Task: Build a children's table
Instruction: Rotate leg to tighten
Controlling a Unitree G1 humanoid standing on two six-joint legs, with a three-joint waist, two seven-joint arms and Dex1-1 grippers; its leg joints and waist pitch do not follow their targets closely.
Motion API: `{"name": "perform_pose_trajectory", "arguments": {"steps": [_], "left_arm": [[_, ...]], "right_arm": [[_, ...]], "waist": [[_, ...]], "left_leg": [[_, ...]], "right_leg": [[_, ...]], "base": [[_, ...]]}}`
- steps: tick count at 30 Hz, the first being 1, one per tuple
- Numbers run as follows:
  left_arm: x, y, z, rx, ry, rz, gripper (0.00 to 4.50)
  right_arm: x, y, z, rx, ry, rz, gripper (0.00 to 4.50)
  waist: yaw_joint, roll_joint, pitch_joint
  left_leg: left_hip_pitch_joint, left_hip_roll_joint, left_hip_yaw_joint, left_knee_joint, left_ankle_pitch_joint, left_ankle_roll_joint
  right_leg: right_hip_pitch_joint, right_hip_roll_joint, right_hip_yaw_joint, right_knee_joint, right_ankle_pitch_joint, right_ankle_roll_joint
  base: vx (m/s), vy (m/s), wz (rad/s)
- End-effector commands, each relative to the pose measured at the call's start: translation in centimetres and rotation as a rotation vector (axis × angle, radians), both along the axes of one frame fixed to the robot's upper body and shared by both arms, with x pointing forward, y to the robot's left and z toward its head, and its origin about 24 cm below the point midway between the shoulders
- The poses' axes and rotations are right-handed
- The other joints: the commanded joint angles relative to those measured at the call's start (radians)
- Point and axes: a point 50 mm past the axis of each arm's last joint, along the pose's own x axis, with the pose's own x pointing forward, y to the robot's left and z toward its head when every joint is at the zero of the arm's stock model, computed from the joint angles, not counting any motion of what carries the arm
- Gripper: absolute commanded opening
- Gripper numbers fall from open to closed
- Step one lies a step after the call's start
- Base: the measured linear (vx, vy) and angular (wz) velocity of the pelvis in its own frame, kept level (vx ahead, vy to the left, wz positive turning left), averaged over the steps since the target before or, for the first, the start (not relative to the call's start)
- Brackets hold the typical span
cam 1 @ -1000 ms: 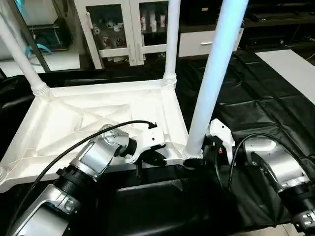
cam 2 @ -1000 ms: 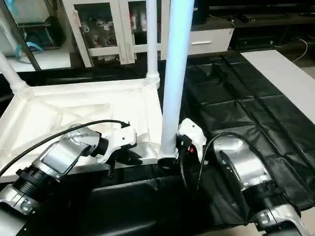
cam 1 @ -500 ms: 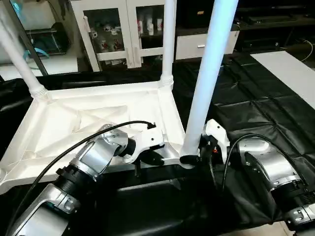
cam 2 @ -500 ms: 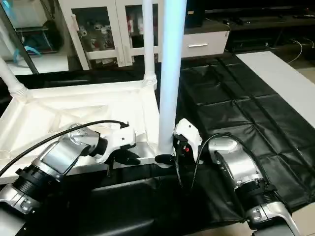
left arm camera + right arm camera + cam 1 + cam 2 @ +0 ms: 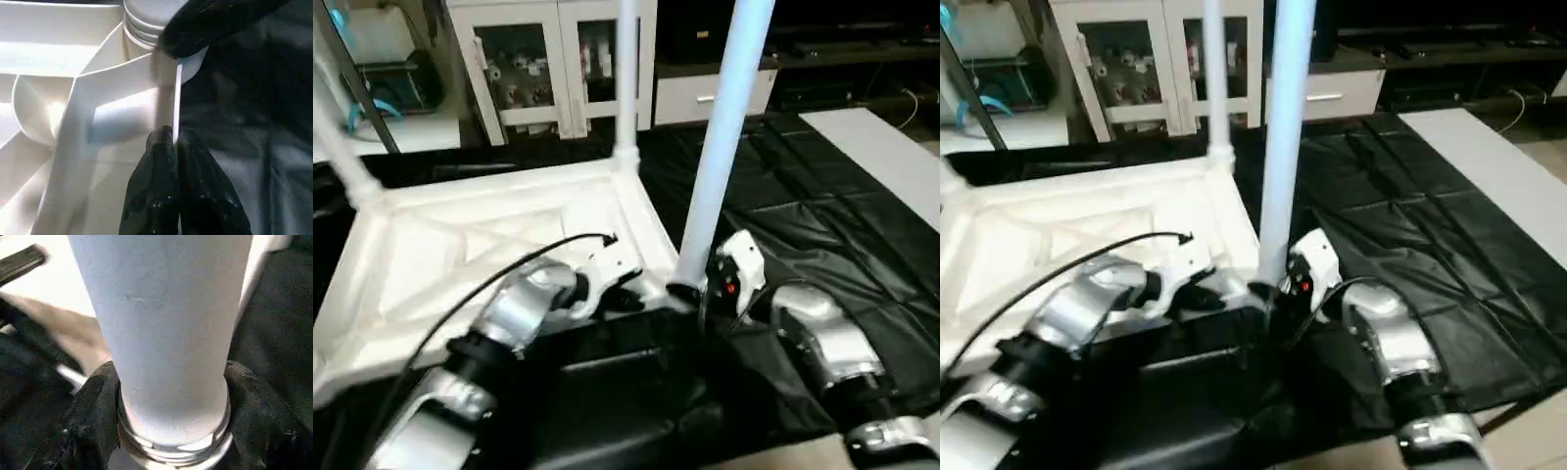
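Right end effector [image 5: 171, 440] clamped around unlabelled white leg [image 5: 720, 147]; left end effector [image 5: 171, 147] pinched on tabletop rim [image 5: 166, 88].

The white table top [image 5: 499, 245] lies upside down, ribbed underside up; three white legs stand in its corners: near right [image 5: 720, 137], far right [image 5: 626, 73], far left [image 5: 337, 147]

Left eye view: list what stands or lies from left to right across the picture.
Slanting far-left leg → white table top → left gripper → far upright leg → near leg with the right gripper at its base → black cover.
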Motion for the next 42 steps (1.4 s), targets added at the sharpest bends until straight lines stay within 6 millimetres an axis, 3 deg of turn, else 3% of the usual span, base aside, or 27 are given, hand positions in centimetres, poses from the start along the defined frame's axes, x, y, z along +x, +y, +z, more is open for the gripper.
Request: {"name": "perform_pose_trajectory", "arguments": {"steps": [1,6,10,14,16,18,20,23,24,25,27,28,31,35,36,39,40,41,42], "left_arm": [[0.0,-1.1,-2.1,0.021,0.043,0.132,0.0],[1.1,-1.6,-2.0,0.015,-0.031,0.261,0.0],[2.1,-1.7,-1.8,0.004,-0.106,0.367,0.0],[2.5,-1.6,-1.8,0.009,-0.126,0.397,0.0],[2.7,-1.7,-1.8,0.006,-0.13,0.398,0.0],[2.7,-1.8,-1.7,0.003,-0.134,0.384,0.0],[2.6,-1.8,-1.7,0.003,-0.128,0.36,0.0],[2.6,-1.7,-1.6,0.004,-0.124,0.324,0.0],[2.5,-1.6,-1.6,0.003,-0.118,0.289,0.0],[2.3,-1.5,-1.6,-0.001,-0.113,0.263,0.0],[2.0,-1.1,-1.7,0.001,-0.091,0.213,0.0],[1.7,-0.7,-1.8,0.01,-0.078,0.177,0.0],[1.0,0.0,-2.2,0.036,-0.049,0.093,0.0],[-0.1,0.9,-2.7,0.061,0.012,-0.014,0.0],[-0.2,1.0,-2.7,0.06,0.02,-0.021,0.0],[-0.8,1.3,-2.6,0.055,0.057,-0.075,0.0],[-1.1,1.4,-2.5,0.056,0.065,-0.11,0.0],[-1.5,1.6,-2.5,0.059,0.083,-0.156,0.0],[-1.6,1.7,-2.5,0.06,0.089,-0.169,0.0]], "right_arm": [[0.8,2.6,0.0,0.023,-0.039,-0.129,2.72],[1.5,3.5,-0.8,-0.068,-0.026,-0.327,2.72],[2.3,3.5,-1.3,-0.201,-0.005,-0.509,2.72],[2.8,3.9,-0.8,-0.222,-0.049,-0.569,2.71],[2.8,4.1,-0.5,-0.177,-0.071,-0.57,2.71],[2.9,4.2,-0.1,-0.185,-0.111,-0.542,2.71],[2.9,4.1,0.1,-0.17,-0.129,-0.515,2.71],[2.8,3.8,0.5,-0.156,-0.153,-0.488,2.71],[2.8,3.3,0.8,-0.146,-0.165,-0.489,3.26],[2.8,2.8,1.1,-0.142,-0.174,-0.49,3.4],[2.9,2.0,1.6,-0.132,-0.188,-0.473,3.4],[2.9,1.5,2.0,-0.124,-0.189,-0.45,3.53],[2.6,0.7,2.5,-0.127,-0.168,-0.324,3.78],[1.9,-0.6,3.6,-0.078,-0.167,-0.112,4.09],[1.8,-0.7,3.7,-0.078,-0.167,-0.087,4.27],[1.1,-1.0,4.1,-0.1,-0.15,0.072,4.41],[0.8,-1.2,3.9,-0.139,-0.133,0.126,4.47],[0.6,-1.5,3.6,-0.206,-0.121,0.174,4.47],[0.6,-1.7,3.4,-0.227,-0.118,0.188,4.47]], "waist": [[0.005,-0.011,-0.041],[0.001,-0.012,-0.038],[0.001,-0.015,-0.041],[0.005,-0.011,-0.046],[0.008,-0.011,-0.048],[0.01,-0.007,-0.049],[0.012,-0.009,-0.051],[0.018,-0.006,-0.051],[0.018,-0.003,-0.051],[0.021,-0.002,-0.049],[0.023,-0.001,-0.051],[0.02,0.007,-0.049],[0.012,0.008,-0.05],[0.013,0.003,-0.053],[0.012,-0.004,-0.053],[0.014,-0.002,-0.051],[0.015,-0.004,-0.05],[0.016,-0.013,-0.05],[0.016,-0.01,-0.048]], "left_leg": [[-0.005,0.029,-0.014,-0.089,-0.25,0.028],[-0.006,0.023,-0.018,-0.092,-0.272,0.018],[-0.01,0.024,-0.018,-0.095,-0.256,0.021],[-0.008,0.023,-0.012,-0.092,-0.205,0.026],[-0.01,0.026,-0.01,-0.09,-0.172,0.037],[-0.009,0.025,-0.007,-0.088,-0.156,0.049],[-0.018,0.026,-0.009,-0.085,-0.106,0.071],[-0.018,0.027,-0.008,-0.083,-0.096,0.088],[-0.018,0.028,-0.008,-0.084,-0.099,0.087],[-0.018,0.027,-0.008,-0.085,-0.111,0.085],[-0.019,0.029,-0.009,-0.085,-0.111,0.082],[-0.023,0.03,-0.012,-0.088,-0.119,0.079],[-0.019,0.032,-0.011,-0.084,-0.132,0.083],[-0.02,0.035,-0.008,-0.075,-0.064,0.116],[-0.02,0.035,-0.007,-0.075,-0.058,0.123],[-0.019,0.037,-0.006,-0.073,-0.052,0.141],[-0.02,0.038,-0.007,-0.074,-0.059,0.139],[-0.02,0.04,-0.008,-0.075,-0.069,0.133],[-0.02,0.04,-0.007,-0.076,-0.073,0.129]], "right_leg": [[0.038,-0.047,0.036,-0.092,-0.486,-0.117],[0.034,-0.046,0.033,-0.1,-0.527,-0.089],[0.036,-0.046,0.037,-0.096,-0.484,-0.092],[0.033,-0.043,0.046,-0.084,-0.368,-0.124],[0.039,-0.043,0.048,-0.072,-0.287,-0.156],[0.041,-0.043,0.049,-0.067,-0.244,-0.178],[0.05,-0.045,0.048,-0.059,-0.196,-0.192],[0.051,-0.046,0.048,-0.058,-0.188,-0.202],[0.051,-0.046,0.048,-0.058,-0.191,-0.203],[0.053,-0.044,0.048,-0.062,-0.205,-0.197],[0.053,-0.045,0.048,-0.058,-0.195,-0.195],[0.058,-0.045,0.047,-0.058,-0.192,-0.191],[0.057,-0.043,0.048,-0.054,-0.167,-0.213],[0.058,-0.046,0.048,-0.04,-0.064,-0.255],[0.059,-0.045,0.049,-0.039,-0.057,-0.26],[0.058,-0.046,0.048,-0.038,-0.073,-0.269],[0.059,-0.047,0.049,-0.04,-0.091,-0.266],[0.059,-0.048,0.048,-0.041,-0.115,-0.266],[0.058,-0.049,0.049,-0.041,-0.127,-0.264]], "base": [[0.0,0.0,0.0],[0.0,0.0,0.0],[0.0,0.0,0.0],[0.0,0.0,0.0],[0.0,0.0,0.0],[0.0,0.0,0.0],[0.0,0.0,0.0],[0.0,0.0,0.0],[0.0,0.0,0.0],[0.0,0.0,0.0],[0.0,0.0,0.0],[0.0,0.0,0.0],[0.0,0.0,0.0],[0.0,0.0,0.0],[0.0,0.0,0.0],[0.0,0.0,0.0],[0.0,0.0,0.0],[0.0,0.0,0.0],[0.0,0.0,0.0]]}}
